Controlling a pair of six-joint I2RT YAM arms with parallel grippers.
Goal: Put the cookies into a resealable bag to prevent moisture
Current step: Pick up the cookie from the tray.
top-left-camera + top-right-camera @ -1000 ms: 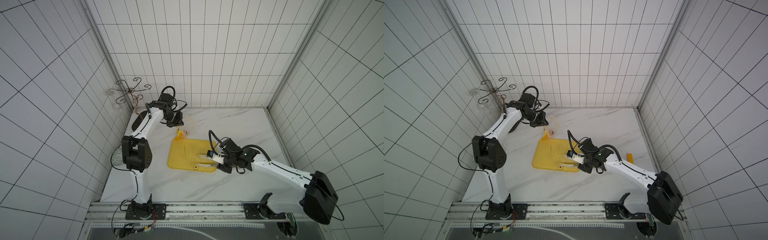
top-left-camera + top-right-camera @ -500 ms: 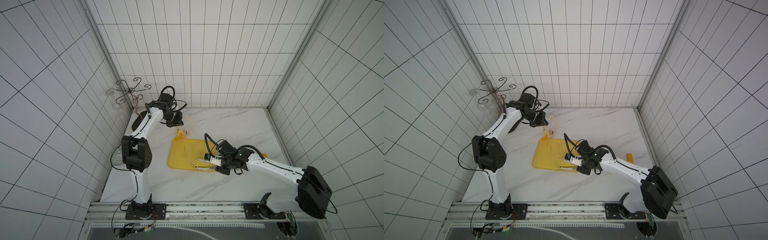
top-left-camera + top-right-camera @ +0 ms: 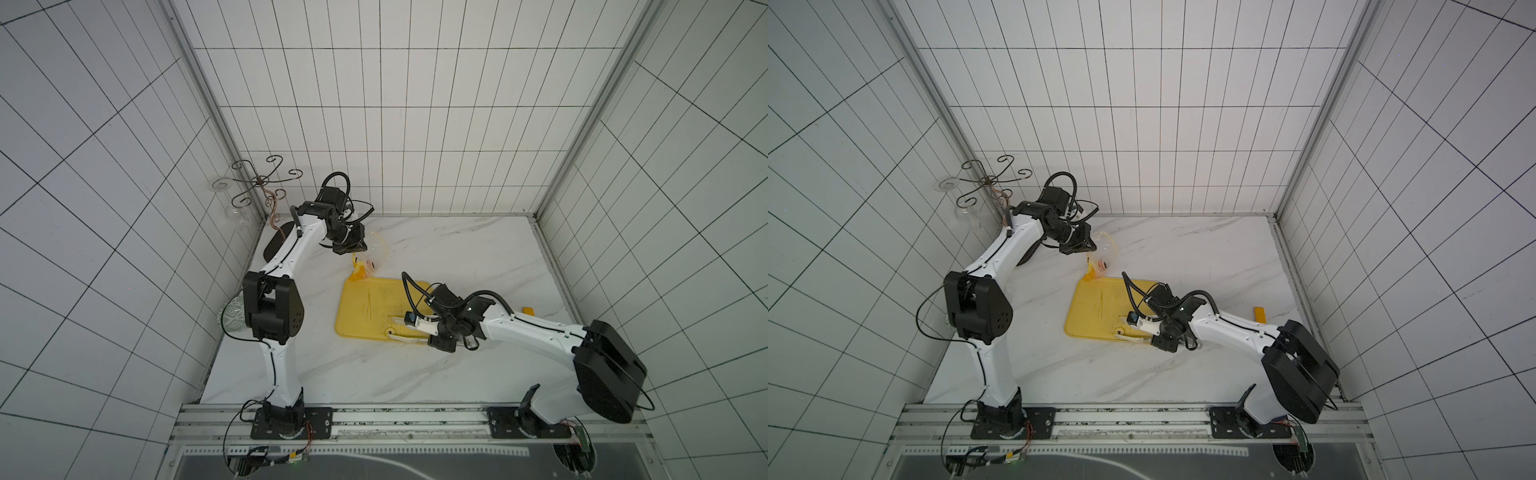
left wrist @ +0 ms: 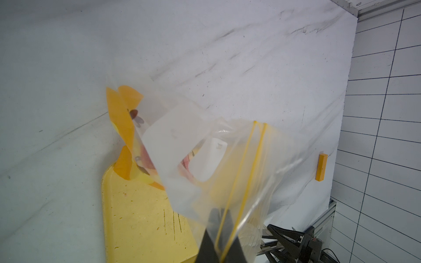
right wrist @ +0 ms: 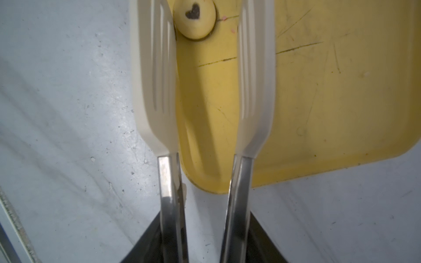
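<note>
A robot lab cell — white tiled walls (image 3: 374, 124) boxing a marble-look tabletop (image 3: 457, 245), aluminium mounting rail (image 3: 415, 417) along the frame's bottom.

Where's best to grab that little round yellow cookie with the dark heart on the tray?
By its rounded rim, from two opposite sides: the small yellow heart-marked cookie lies flat on the yellow plastic tray, so nothing sticks up. I'd slide the white-tipped metal tongs in level from the tray's corner, one blade each side.
</note>
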